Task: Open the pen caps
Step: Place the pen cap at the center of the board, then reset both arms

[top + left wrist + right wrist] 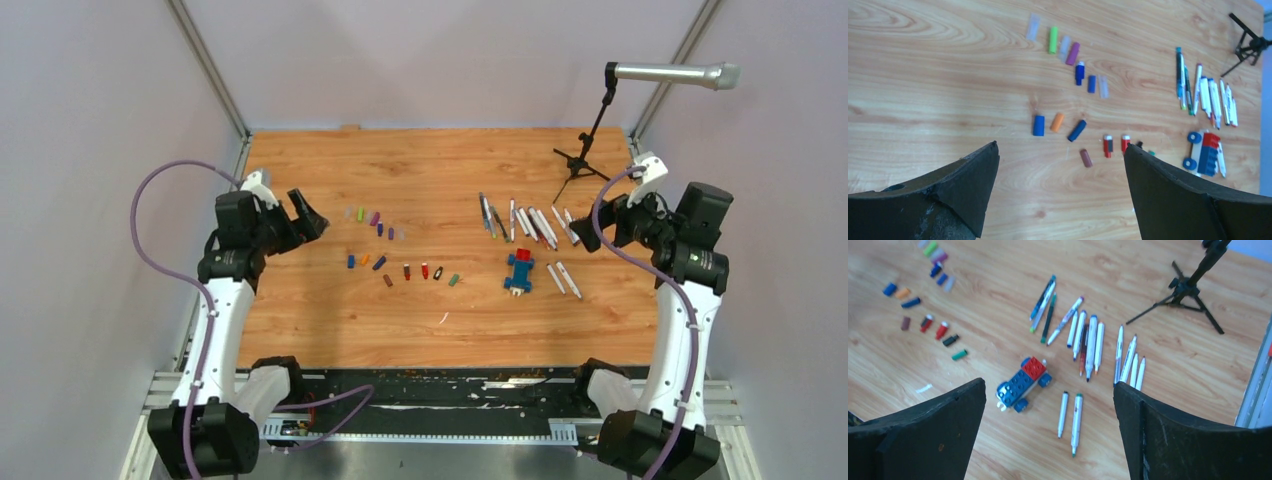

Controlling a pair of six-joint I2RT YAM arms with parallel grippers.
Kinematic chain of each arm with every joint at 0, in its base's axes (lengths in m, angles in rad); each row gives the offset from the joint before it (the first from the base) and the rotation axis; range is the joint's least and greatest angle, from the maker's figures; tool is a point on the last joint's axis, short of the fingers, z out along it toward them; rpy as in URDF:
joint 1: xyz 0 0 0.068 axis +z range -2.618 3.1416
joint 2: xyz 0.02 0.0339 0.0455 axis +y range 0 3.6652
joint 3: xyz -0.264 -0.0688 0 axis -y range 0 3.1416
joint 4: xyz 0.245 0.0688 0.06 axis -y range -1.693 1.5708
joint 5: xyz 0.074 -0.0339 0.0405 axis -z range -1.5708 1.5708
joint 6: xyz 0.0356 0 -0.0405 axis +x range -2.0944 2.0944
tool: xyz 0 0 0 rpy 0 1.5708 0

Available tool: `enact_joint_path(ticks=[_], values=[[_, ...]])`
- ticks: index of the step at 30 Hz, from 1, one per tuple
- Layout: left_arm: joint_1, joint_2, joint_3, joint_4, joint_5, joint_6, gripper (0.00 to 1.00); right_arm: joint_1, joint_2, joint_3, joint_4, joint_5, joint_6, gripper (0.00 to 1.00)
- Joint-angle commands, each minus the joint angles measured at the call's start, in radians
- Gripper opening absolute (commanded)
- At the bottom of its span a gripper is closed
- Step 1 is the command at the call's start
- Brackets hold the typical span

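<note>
Wood-grain table [420, 170] carries the pen caps [395, 250] loose, left of its middle; no box or tray that I can see. I judge them light, stiff and slick, prone to roll, so I'd pinch across the round sides; left gripper [1060, 146] and right gripper [1049, 385] both hang spread, empty.

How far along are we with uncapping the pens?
Done: the loose pen caps lie clustered left of centre, apart from the pens, which look uncapped. In hand: nothing; the left tool and right tool hang open and empty above the table. Left: no capped pen visible, though tips are too small to be sure.
</note>
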Motion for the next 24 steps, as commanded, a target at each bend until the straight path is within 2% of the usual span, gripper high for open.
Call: enact_joint_path(ticks=[1,7,13,24], values=[[0.005,0.000,0.128,-0.126,0.109,0.047,1.00,-0.005,-0.038,0.078,0.155,-0.024,0.320,1.00],[0.006,0.000,0.328,-0.265,0.052,0.079,1.00,-0.004,-0.044,0.211,0.099,-0.076,0.358,1.00],[0.005,0.000,0.469,-0.361,0.064,0.101,1.00,-0.005,-0.082,0.198,0.137,-0.029,0.483,1.00],[0.006,-0.033,0.458,-0.341,0.137,0.059,1.00,-0.005,-0.152,0.209,0.105,0.057,0.530,1.00]])
